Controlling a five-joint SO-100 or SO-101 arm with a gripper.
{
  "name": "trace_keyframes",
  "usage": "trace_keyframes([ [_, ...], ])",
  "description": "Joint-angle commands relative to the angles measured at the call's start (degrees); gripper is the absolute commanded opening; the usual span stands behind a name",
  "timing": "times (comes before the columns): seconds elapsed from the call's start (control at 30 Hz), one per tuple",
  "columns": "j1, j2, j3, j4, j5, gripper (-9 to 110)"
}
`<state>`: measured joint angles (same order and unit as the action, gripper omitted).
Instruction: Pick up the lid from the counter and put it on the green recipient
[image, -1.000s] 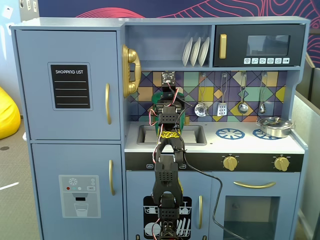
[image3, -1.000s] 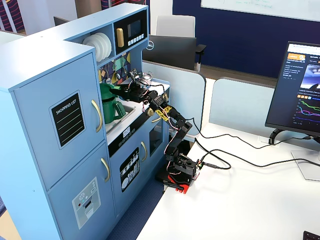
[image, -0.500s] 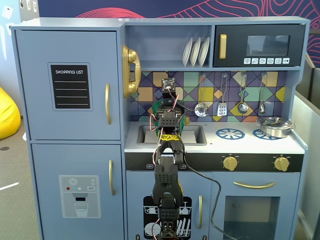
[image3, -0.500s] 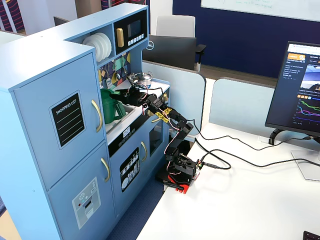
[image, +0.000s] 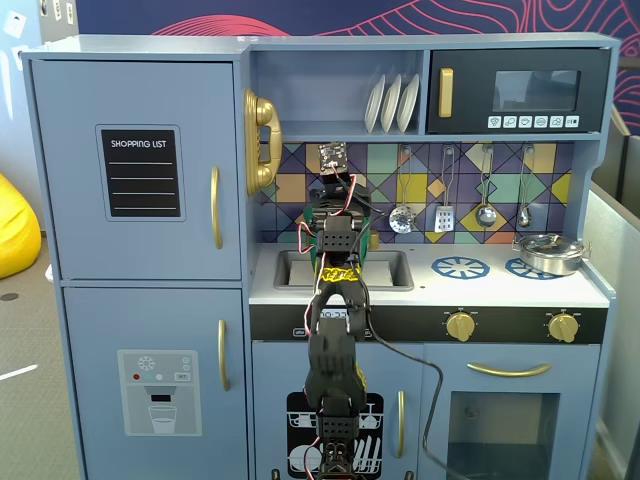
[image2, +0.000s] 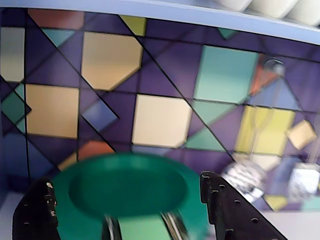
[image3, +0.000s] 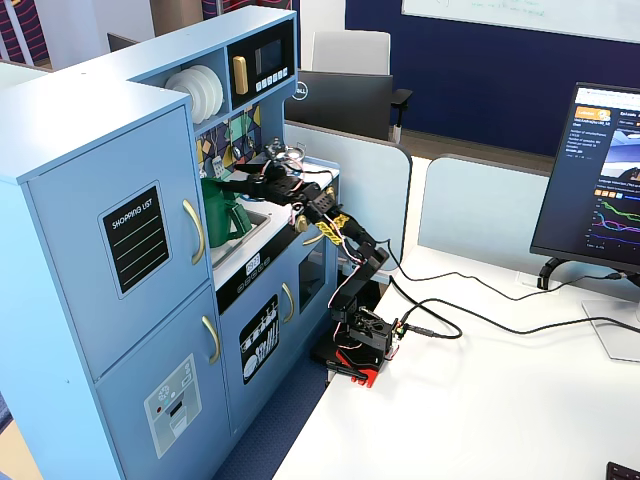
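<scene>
The green recipient (image2: 125, 187) fills the lower middle of the wrist view. Its round dark-green top has a sunken middle, and its lighter-green strap handle (image2: 142, 230) points at the camera. It stands in the sink in a fixed view (image3: 222, 225). My gripper (image2: 125, 179) is open, with one black finger (image2: 37, 212) left of the recipient's top and the other finger (image2: 225, 205) right of it, holding nothing. In a fixed view the gripper (image3: 228, 184) hovers at the recipient's rim. No separate lid shows; I cannot tell whether the round top is the lid.
The sink (image: 385, 270) lies under the arm (image: 335, 330). A silver pot (image: 548, 252) stands on the right burner, beside a blue burner ring (image: 460, 267). Utensils (image: 445, 215) hang on the tiled back wall, and a shelf with white plates (image: 392, 103) is above the gripper.
</scene>
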<state>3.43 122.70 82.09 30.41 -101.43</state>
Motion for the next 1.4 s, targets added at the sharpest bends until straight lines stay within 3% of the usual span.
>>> trace_keyframes([
  [0.0,1.3,13.9,1.6,12.0,-1.4,32],
  [0.27,4.3,37.6,32.8,28.1,2.7,32],
  [0.43,2.8,49.0,52.9,31.9,6.9,19],
  [0.57,3.2,54.1,66.5,35.4,1.8,0],
  [0.7,3.2,53.0,78.0,36.0,6.1,0],
  [0.97,-1.3,53.7,89.4,41.8,12.4,1],
  [1.2,-3.8,55.9,89.6,54.6,9.6,3],
  [1.37,-3.3,59.4,89.6,57.4,14.9,4],
])
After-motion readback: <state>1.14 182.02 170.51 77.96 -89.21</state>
